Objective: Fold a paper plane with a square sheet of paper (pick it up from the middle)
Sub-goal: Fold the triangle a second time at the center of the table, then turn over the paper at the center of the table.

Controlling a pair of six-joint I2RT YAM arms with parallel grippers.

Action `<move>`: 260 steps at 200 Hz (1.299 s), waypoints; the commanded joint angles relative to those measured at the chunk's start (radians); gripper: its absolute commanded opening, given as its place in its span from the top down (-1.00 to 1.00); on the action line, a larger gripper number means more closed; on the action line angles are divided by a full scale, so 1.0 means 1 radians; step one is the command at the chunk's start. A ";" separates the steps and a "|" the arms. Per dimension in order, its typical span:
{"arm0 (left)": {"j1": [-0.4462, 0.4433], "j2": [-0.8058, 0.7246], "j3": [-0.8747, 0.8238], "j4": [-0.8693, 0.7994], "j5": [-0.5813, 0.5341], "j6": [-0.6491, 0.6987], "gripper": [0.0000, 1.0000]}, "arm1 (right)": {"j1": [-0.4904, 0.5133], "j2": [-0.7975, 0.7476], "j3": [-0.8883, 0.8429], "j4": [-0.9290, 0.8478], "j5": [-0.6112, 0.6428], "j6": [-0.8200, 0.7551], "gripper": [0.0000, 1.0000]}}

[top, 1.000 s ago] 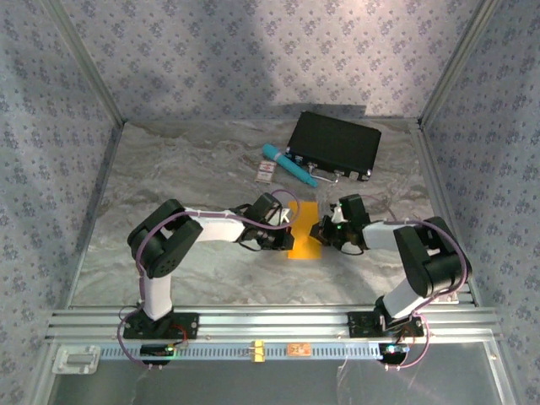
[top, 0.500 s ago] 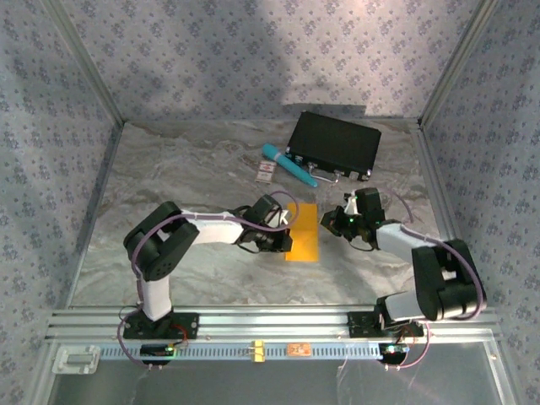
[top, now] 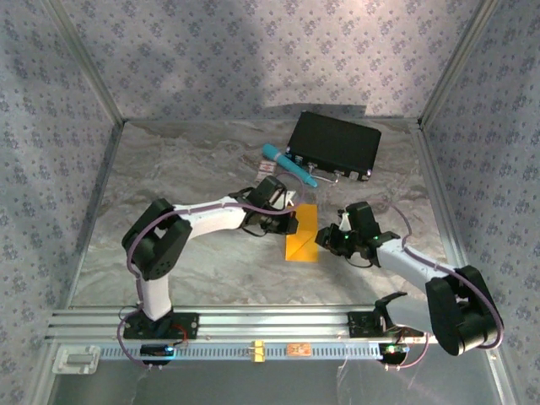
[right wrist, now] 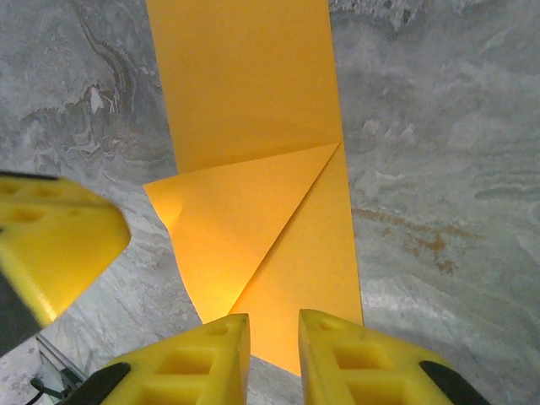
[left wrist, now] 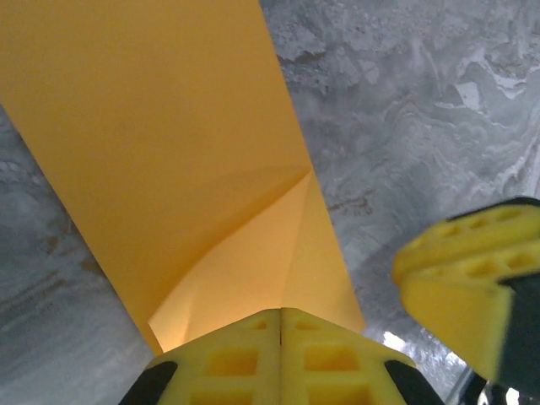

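At mid-desk, the left gripper [left wrist: 281, 359] has its 2 yellow fingers pressed together above the square sheet of paper [left wrist: 169, 126], with one corner bent over as a triangular flap while the rest lies flat on the marbled desk [left wrist: 422, 101]. Near the sheet's other side, the right gripper [right wrist: 274, 359] hovers with its fingers slightly parted. Farther back lie a teal pen [top: 291, 166], a small card [top: 267, 173] and a black case [top: 335, 145].

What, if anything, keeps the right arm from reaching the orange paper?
Probably nothing: the right claw sits slightly open at the edge of the paper; the left claw, shut and empty, is off to one side.
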 commanded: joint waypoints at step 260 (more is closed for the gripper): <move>0.001 0.091 -0.053 -0.045 -0.011 0.034 0.99 | 0.058 0.161 0.051 0.158 -0.022 0.061 -0.02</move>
